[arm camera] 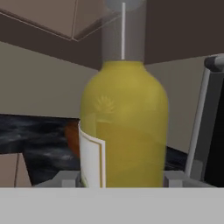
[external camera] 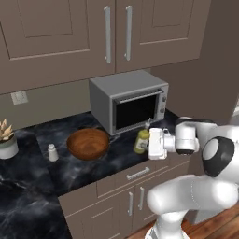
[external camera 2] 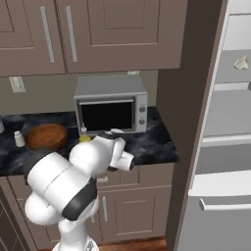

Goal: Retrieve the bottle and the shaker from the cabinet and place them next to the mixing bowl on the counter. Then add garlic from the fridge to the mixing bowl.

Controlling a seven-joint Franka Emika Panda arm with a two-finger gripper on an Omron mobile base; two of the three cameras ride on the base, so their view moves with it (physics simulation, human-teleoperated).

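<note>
**Meanwhile, bottle gripped beside the bowl**

Closest in, the gripper (external camera: 148, 142) was seen clamped on the yellow bottle (external camera: 142, 140), with a fingertip (arm camera: 65, 178) flanking it on each side in the hand view. The bottle was held upright over the black counter (external camera: 28, 186), just in front of the grey microwave (external camera: 128, 100). Further left, the wooden bowl (external camera: 88, 143) was found, then the white shaker (external camera: 52, 152) beside it. Above, the cabinet (external camera: 56, 37) doors were shut.

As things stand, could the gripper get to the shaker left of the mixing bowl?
Probably not directly: the gripper is closed on the bottle, and the mixing bowl sits between it and the shaker.
</note>
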